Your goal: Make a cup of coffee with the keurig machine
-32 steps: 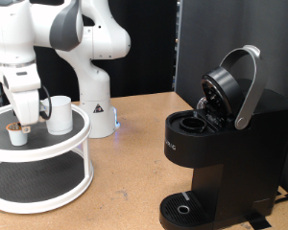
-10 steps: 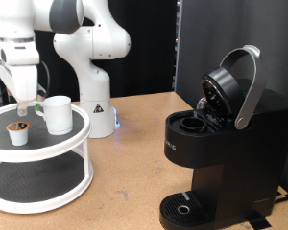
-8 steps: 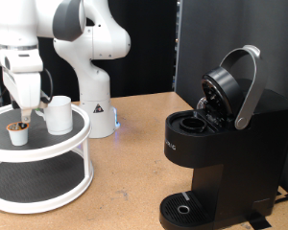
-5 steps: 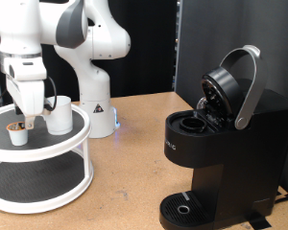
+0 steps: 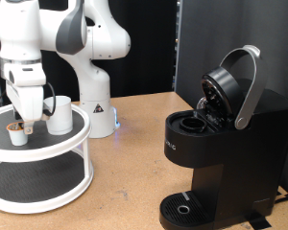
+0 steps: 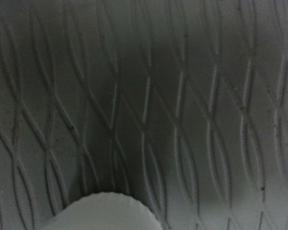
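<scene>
The white arm stands at the exterior view's left, its forearm pointing straight down over the upper shelf of a round two-tier stand (image 5: 58,153). The gripper (image 5: 27,123) hangs at the end of it, low over that shelf, right above one small white pod (image 5: 18,135) and just beside the cup (image 5: 59,115) (the pod sits toward the exterior view's left of the cup). Whether the fingers are spread or closed cannot be told: the hand's body hides most of them, and nothing shows between them.

There is one cup, upright on the top shelf, apart from the pod. There is one keurig machine (image 5: 221,144), well apart from the stand at the exterior view's right, on the brown table (image 5: 134,172). Its lid is raised, the curved silver handle tilted up and back, and the pod chamber lies open. The round drip tray at its base is bare.

The wrist view shows only dark mesh (image 6: 163,96) with a wavy pattern, close and blurred, plus one pale rounded edge (image 6: 101,213) at the frame's border; what it belongs to is unclear.
</scene>
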### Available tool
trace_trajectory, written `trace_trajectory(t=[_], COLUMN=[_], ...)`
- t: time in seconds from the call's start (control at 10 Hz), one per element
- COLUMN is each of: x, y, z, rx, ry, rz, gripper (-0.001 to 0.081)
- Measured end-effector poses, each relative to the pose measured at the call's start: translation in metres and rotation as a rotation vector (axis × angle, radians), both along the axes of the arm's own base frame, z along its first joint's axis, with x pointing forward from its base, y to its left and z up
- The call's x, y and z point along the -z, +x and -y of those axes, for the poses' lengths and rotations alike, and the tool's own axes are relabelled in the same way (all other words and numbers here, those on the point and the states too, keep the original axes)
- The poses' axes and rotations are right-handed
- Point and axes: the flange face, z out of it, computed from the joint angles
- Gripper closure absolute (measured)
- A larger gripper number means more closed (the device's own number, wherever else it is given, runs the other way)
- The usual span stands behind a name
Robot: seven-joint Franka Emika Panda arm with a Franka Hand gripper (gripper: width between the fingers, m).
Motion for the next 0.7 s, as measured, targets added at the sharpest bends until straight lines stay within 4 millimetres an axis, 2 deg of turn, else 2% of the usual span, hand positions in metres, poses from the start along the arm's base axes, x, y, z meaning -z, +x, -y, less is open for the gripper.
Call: trace_trajectory(t=[0.7], x=[0.013], y=[-0.001], z=[0.006], rx=[0.006], ry=[-0.014], rz=[-0.006], gripper=[0.0003])
